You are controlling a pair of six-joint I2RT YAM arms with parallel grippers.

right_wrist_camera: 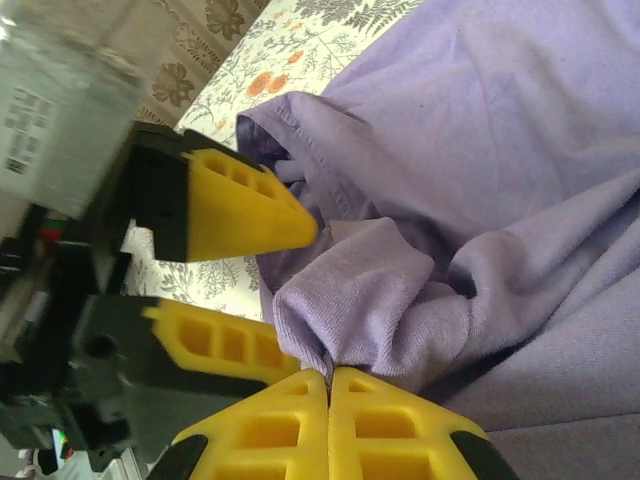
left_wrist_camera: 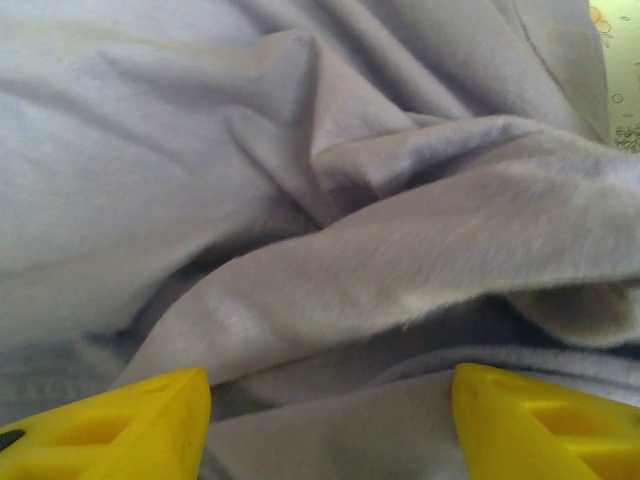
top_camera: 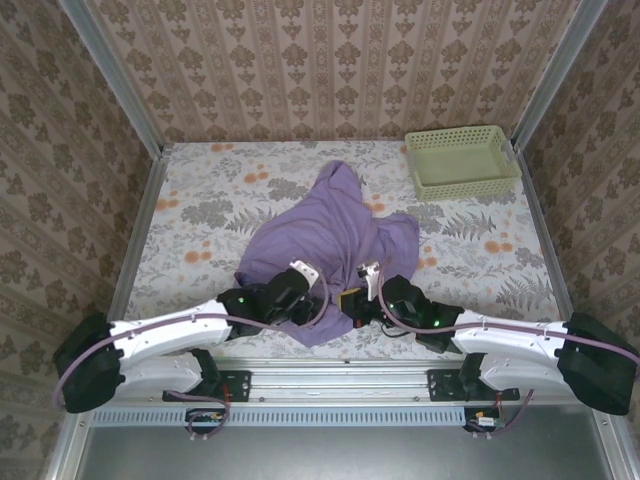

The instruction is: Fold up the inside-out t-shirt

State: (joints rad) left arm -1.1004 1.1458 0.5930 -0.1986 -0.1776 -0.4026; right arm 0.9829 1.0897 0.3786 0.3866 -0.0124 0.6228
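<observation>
Top view: the t-shirt lies crumpled at centre frame on the counter, not yet folded.
Left wrist: the left fingers are released, apart over bunched cloth.
Right wrist: the right fingers are clenched on a hem fold.
Step in hand: likely spreading. The next move probably calls for a second grip on the hem.
</observation>
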